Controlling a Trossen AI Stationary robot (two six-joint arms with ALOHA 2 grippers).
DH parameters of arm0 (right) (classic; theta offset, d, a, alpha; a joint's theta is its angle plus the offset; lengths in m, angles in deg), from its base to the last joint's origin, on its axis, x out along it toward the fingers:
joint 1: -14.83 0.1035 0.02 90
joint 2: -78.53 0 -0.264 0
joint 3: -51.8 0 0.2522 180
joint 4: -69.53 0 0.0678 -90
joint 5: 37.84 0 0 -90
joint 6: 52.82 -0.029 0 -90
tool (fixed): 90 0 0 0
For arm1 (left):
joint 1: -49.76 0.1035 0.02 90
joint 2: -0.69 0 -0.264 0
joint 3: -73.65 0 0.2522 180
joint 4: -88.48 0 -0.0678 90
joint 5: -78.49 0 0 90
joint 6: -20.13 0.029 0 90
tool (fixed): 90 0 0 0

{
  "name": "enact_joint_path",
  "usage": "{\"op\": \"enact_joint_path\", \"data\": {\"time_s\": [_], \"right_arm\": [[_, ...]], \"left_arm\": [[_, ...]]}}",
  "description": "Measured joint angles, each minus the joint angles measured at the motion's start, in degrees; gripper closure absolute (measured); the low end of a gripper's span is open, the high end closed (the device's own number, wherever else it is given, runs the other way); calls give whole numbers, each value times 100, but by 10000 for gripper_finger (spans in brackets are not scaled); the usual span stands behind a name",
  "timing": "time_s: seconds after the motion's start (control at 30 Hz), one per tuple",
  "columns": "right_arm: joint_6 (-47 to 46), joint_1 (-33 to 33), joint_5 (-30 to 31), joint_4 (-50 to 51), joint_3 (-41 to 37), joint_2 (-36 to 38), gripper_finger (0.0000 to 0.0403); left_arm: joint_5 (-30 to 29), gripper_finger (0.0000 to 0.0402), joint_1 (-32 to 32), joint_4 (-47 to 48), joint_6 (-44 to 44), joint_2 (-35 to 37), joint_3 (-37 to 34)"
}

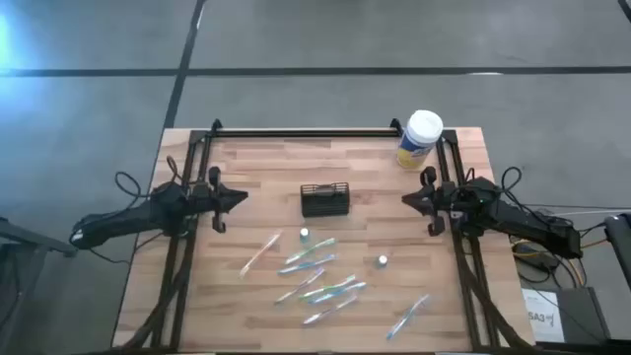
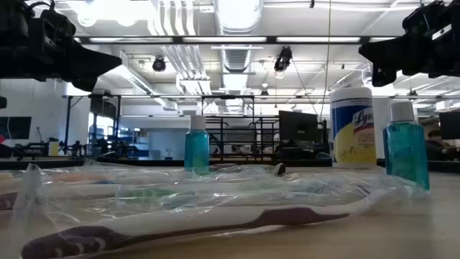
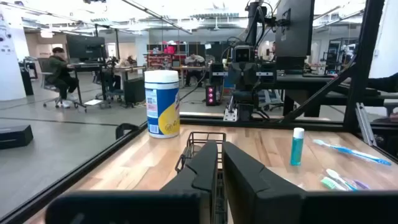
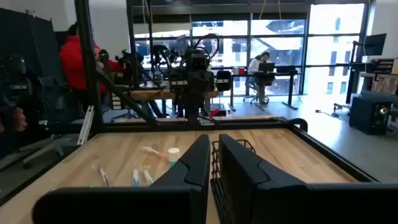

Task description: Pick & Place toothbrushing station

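Note:
The toothbrushing station, a small black mesh caddy (image 1: 325, 199), stands on its base at the table's middle, toward the far side. My left gripper (image 1: 240, 197) hovers to its left and my right gripper (image 1: 407, 200) to its right. Both point level at it, shut and holding nothing. Past each gripper's fingers, the left wrist view (image 3: 221, 168) and the right wrist view (image 4: 213, 163) show the caddy (image 3: 202, 144) (image 4: 231, 149) farther off. Several wrapped toothbrushes (image 1: 320, 276) lie on the table's near half.
A white-lidded canister with a yellow label (image 1: 421, 138) stands at the far right corner. Two small blue-green bottles (image 1: 305, 235) (image 1: 383, 260) stand among the toothbrushes. One loose toothbrush (image 1: 409, 316) lies near the right front. A black rail (image 1: 306, 131) runs along the far edge.

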Motion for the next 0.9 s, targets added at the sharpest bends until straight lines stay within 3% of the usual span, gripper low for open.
{"op": "enact_joint_path", "data": {"time_s": [0.9], "right_arm": [[-20, 0, -4, 17, 0, 0, 369]], "left_arm": [[0, 367, 0, -7, 2, -2, 0]]}}
